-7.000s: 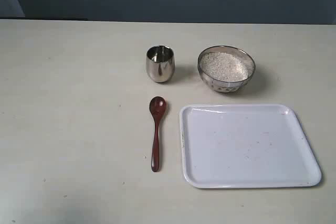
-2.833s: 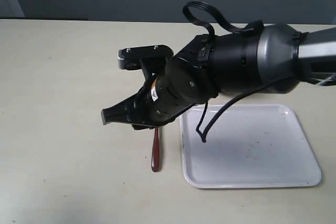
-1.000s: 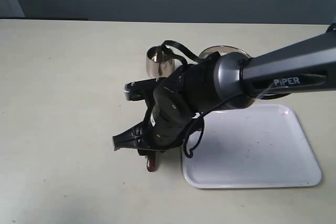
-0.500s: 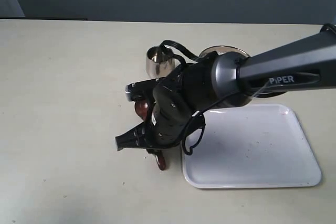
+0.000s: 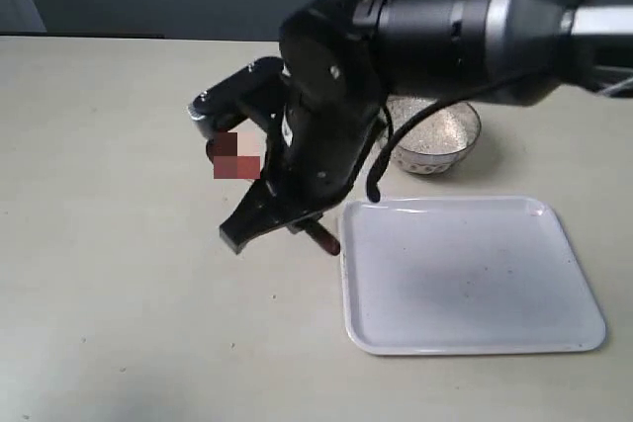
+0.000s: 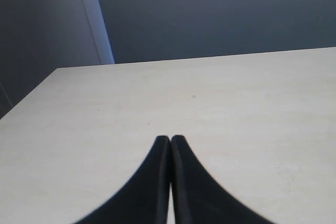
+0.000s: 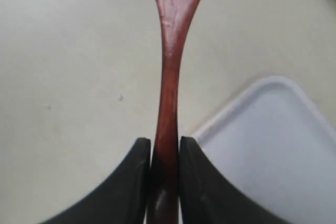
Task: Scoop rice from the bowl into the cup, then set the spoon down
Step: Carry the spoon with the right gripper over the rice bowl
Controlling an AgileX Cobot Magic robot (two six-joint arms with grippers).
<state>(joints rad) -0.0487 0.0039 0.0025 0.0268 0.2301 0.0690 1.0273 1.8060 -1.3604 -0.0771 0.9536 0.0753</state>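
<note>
Pale table (image 5: 99,244). Big black right arm (image 5: 435,27) reaches across its middle, raised. White tray (image 5: 475,284) sits near the front right, with the steel bowl (image 5: 425,163) behind it holding rice (image 5: 440,130). Right gripper (image 7: 165,142) is clamped on the spoon (image 7: 169,77) handle, the spoon lifted beside the tray's corner. Left gripper (image 6: 169,139) has its fingers pressed together, holding nothing, over bare table.

Right tool (image 5: 280,226) tight around the spoon (image 5: 320,238), just beside the white tray (image 5: 465,338); bowl (image 5: 474,141) of rice (image 5: 431,129) behind.
</note>
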